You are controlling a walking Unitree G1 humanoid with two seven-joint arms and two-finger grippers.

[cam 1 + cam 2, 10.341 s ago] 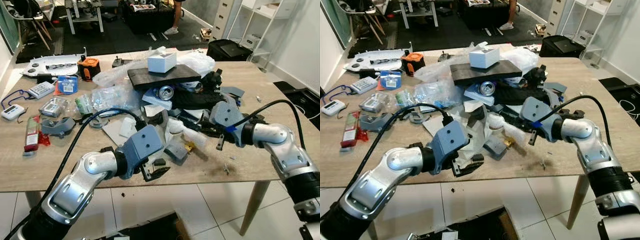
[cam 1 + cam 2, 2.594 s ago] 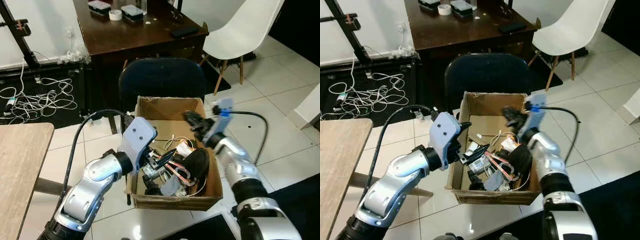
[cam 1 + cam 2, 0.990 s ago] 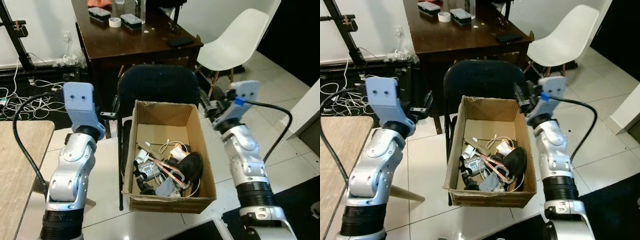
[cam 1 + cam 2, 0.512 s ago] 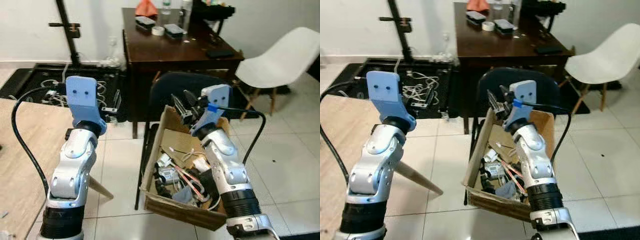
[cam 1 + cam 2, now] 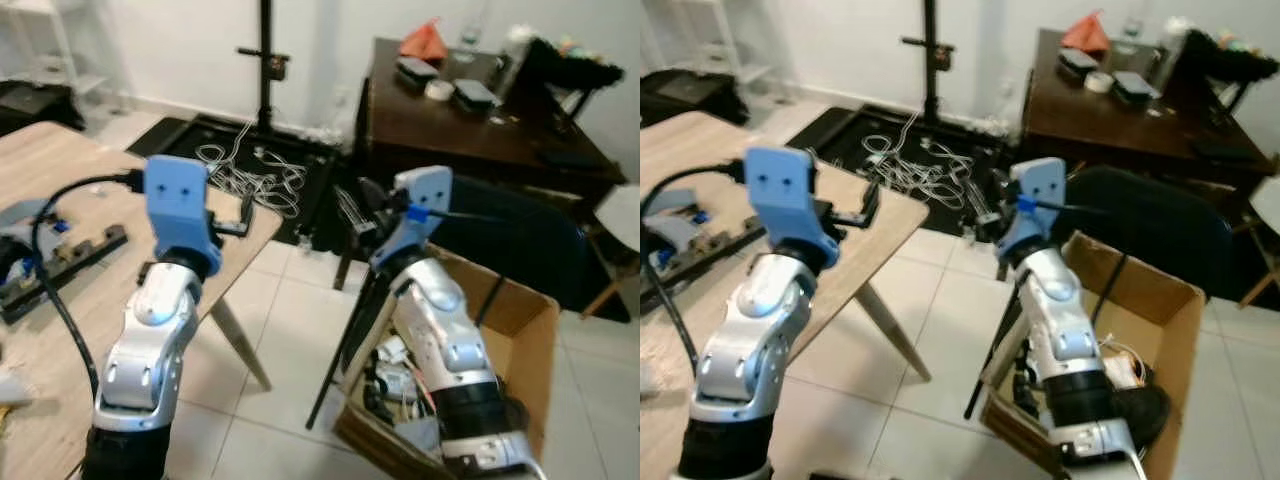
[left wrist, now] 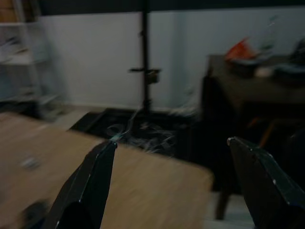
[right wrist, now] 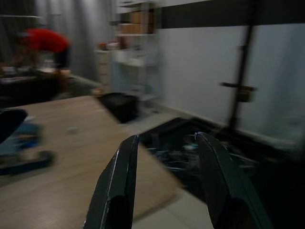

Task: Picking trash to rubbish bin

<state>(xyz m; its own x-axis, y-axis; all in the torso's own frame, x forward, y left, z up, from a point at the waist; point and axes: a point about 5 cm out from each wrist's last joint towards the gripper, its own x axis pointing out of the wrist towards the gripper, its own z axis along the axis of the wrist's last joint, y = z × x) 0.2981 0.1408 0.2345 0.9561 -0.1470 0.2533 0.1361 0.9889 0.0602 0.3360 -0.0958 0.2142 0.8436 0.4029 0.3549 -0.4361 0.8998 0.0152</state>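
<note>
The rubbish bin is a cardboard box point(image 5: 525, 325) on the floor at the lower right, with mixed trash point(image 5: 395, 375) inside. Both arms are raised in front of me. My left gripper point(image 5: 243, 214) is held above the corner of the wooden table point(image 5: 75, 165), open and empty; in the left wrist view its fingers point(image 6: 93, 183) stand wide apart. My right gripper point(image 5: 352, 208) hangs over the floor just left of the box, open with nothing in it; the right wrist view shows its fingers point(image 7: 119, 183) parted. Everything is blurred.
Dark clutter point(image 5: 55, 260) lies on the table at the left edge. A black stand point(image 5: 265, 70) and loose cables point(image 5: 262, 165) are on the floor behind. A dark chair point(image 5: 525, 240) and a dark desk point(image 5: 465, 115) stand behind the box. A person in red point(image 7: 45, 40) is far off.
The camera has swung left: the box has slid to the lower right and the wooden table has come into view. Both arms stay raised with grippers open.
</note>
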